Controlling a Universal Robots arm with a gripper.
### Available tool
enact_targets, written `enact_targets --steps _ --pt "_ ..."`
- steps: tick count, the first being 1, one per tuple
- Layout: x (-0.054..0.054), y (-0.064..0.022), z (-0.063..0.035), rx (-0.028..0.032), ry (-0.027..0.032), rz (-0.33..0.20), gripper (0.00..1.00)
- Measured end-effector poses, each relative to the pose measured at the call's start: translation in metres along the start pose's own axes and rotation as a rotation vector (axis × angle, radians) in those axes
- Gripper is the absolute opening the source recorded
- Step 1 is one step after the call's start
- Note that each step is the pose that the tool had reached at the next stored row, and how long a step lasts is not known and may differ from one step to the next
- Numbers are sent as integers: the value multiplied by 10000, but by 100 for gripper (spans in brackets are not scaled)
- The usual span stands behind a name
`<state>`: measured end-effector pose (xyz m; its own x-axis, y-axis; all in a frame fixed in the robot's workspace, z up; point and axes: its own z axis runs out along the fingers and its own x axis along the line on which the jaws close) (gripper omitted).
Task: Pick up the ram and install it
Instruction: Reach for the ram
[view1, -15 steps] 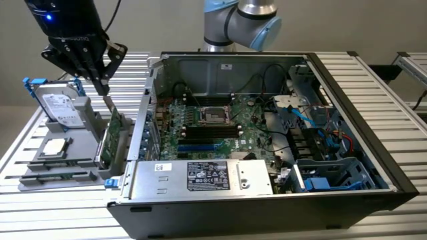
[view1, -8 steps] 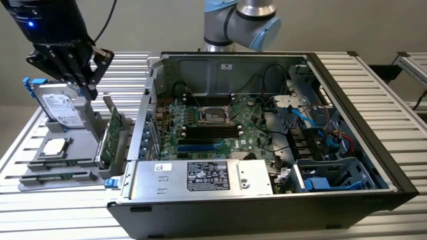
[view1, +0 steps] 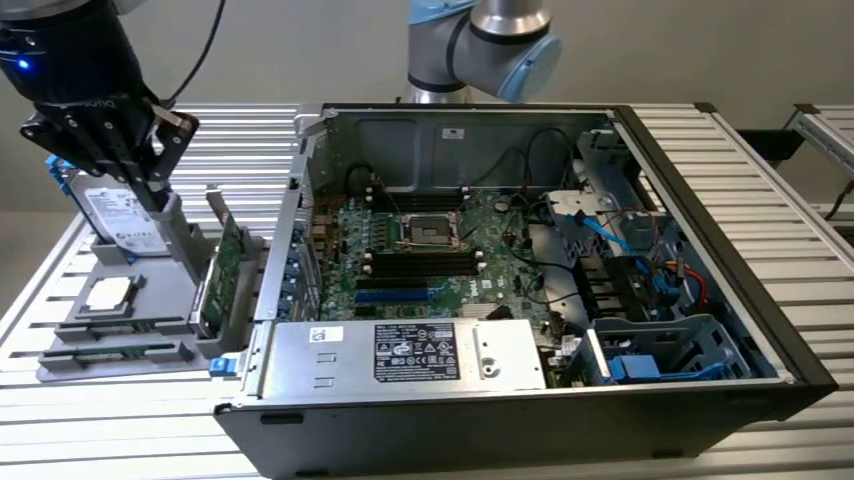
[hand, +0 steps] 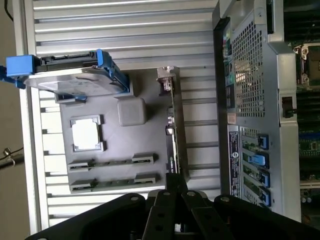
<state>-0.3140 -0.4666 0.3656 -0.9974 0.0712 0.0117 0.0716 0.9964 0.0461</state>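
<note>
Two rams, thin green sticks, lie side by side in the slots of a grey tray (view1: 160, 290): one ram (view1: 114, 326) (hand: 111, 162) and a second ram (view1: 110, 352) (hand: 112, 181) nearer the tray's front edge. My gripper (view1: 151, 195) (hand: 175, 181) hangs above the tray's side next to the case, near the upright green card and well clear of both sticks. Its fingers meet at a point with nothing between them. The long black slots (view1: 424, 262) on the motherboard sit inside the open computer case (view1: 694, 200).
On the tray (hand: 145, 142) a hard drive (view1: 120, 215) (hand: 75, 80) with blue rails stands tilted, beside a processor (view1: 110, 292) (hand: 86, 134). A green expansion card (view1: 230, 265) (hand: 176, 130) stands upright between tray and case. Slatted metal tabletop surrounds everything.
</note>
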Motion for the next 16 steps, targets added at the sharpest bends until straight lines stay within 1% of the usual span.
enact_targets --steps 4,16 --pt "108 -38 36 5 40 3 11" --pt "334 -168 113 4 47 1 11"
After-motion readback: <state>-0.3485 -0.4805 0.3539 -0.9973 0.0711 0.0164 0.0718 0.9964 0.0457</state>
